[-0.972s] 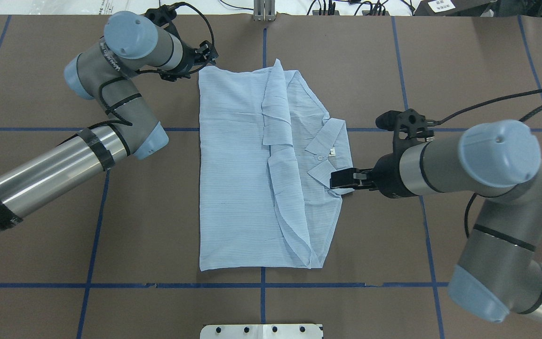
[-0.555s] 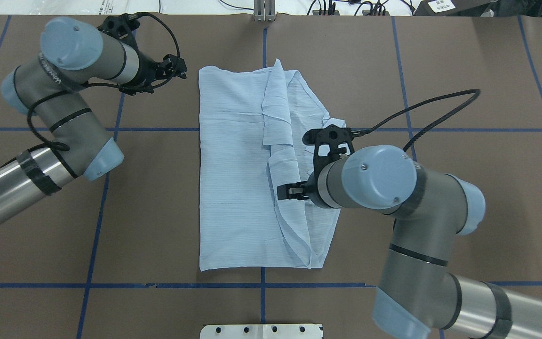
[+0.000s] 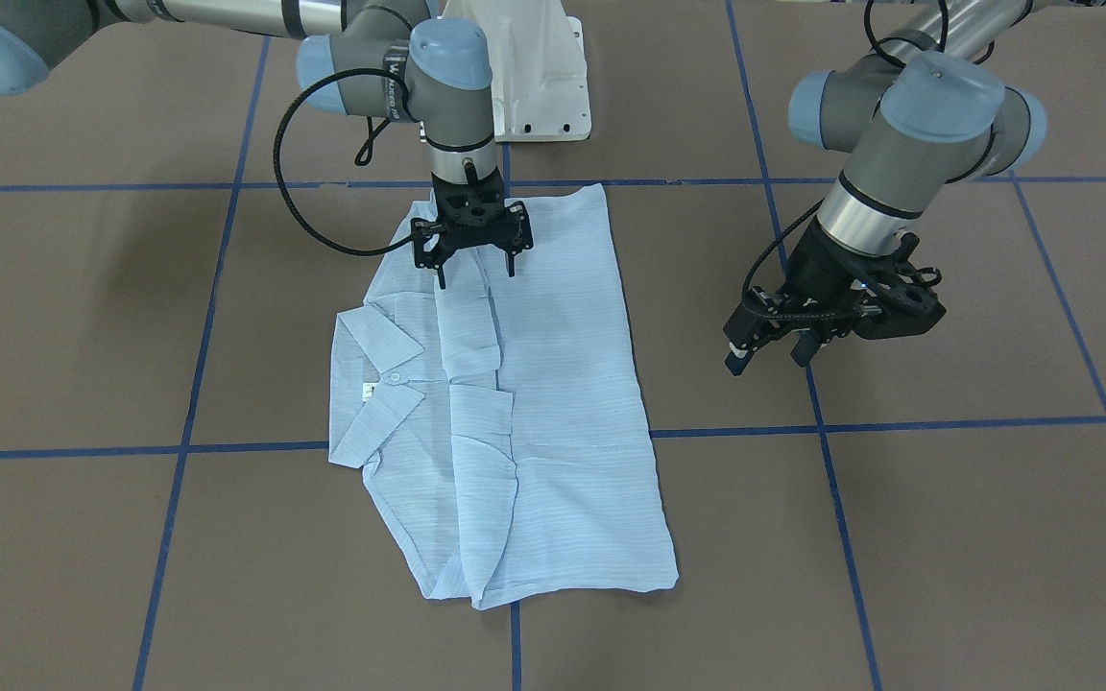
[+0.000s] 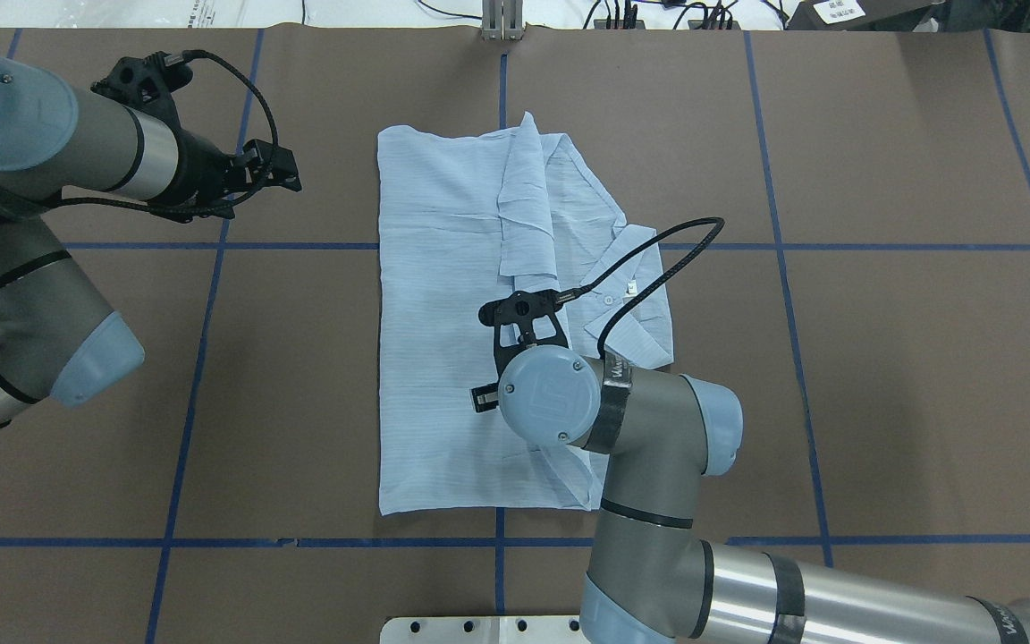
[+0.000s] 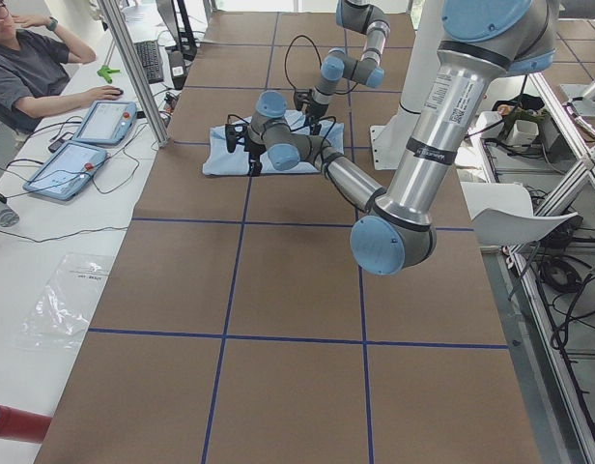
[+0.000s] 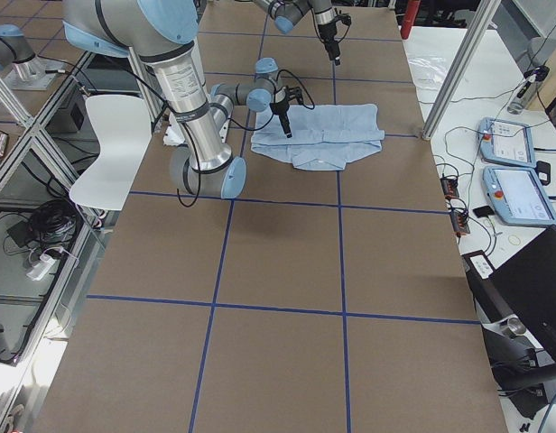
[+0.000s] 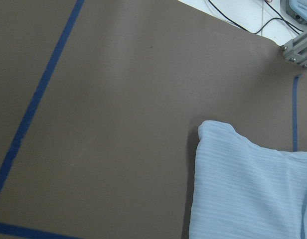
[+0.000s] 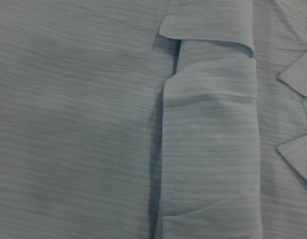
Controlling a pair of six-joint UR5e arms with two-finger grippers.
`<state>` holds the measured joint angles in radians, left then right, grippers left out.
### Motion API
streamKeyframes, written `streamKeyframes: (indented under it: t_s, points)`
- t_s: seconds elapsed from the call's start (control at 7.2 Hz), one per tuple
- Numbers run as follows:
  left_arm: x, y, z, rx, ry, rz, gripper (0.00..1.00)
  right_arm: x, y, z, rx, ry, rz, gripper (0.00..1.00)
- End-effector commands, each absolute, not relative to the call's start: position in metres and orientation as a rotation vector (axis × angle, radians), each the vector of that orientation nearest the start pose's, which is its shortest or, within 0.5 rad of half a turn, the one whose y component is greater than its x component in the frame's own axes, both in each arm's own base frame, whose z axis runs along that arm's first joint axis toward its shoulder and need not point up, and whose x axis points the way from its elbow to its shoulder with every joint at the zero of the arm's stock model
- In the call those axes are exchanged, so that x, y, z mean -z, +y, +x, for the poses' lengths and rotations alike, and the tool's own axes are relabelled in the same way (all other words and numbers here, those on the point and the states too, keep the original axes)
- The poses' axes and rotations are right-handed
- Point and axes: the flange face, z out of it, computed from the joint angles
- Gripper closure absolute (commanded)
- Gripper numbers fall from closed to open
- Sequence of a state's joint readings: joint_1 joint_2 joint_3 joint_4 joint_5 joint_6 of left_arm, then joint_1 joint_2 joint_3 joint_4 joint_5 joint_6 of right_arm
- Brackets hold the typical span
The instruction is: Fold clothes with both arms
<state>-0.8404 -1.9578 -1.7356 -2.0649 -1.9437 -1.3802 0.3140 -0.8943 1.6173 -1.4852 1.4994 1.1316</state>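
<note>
The pale-blue shirt (image 3: 553,403) lies flat on the brown table, sleeves folded in along a centre ridge and the collar (image 3: 375,379) on its right-hand side. My right gripper (image 3: 474,274) points straight down over the near end of that ridge, open, with nothing between its fingers. In the overhead view its wrist covers most of it above the shirt (image 4: 443,295). The right wrist view is filled by the fabric folds (image 8: 208,124). My left gripper (image 3: 764,355) hangs open and empty above bare table, well off the shirt's left edge, and also shows overhead as the left gripper (image 4: 290,176).
Blue tape lines (image 4: 202,358) grid the table. The white pedestal base (image 3: 534,86) stands at the near edge and a metal bracket (image 4: 502,22) at the far edge. A person (image 5: 27,68) sits beside tablets (image 5: 85,145) beyond the far side.
My right arm swung from the collar side over the shirt, its wrist turning to point down at the centre fold. My left arm drew back leftward from the shirt's far corner.
</note>
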Motion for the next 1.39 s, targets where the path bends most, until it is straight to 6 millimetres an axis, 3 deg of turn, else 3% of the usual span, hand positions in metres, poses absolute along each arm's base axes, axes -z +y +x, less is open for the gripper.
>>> streamKeyframes:
  t_s: [0.0, 0.83, 1.25]
  points:
    - [-0.314, -0.528, 0.345, 0.387, 1.069, 0.203, 0.00, -0.240, -0.348, -0.637, 0.121, -0.690, 0.364, 0.00]
    - [-0.317, -0.529, 0.352, 0.381, 1.068, 0.198, 0.00, -0.234, -0.355, -0.612, 0.167, -0.638, 0.366, 0.00]
    - [-0.318, -0.532, 0.355, 0.384, 1.067, 0.196, 0.00, -0.252, -0.351, -0.612, 0.173, -0.610, 0.351, 0.00]
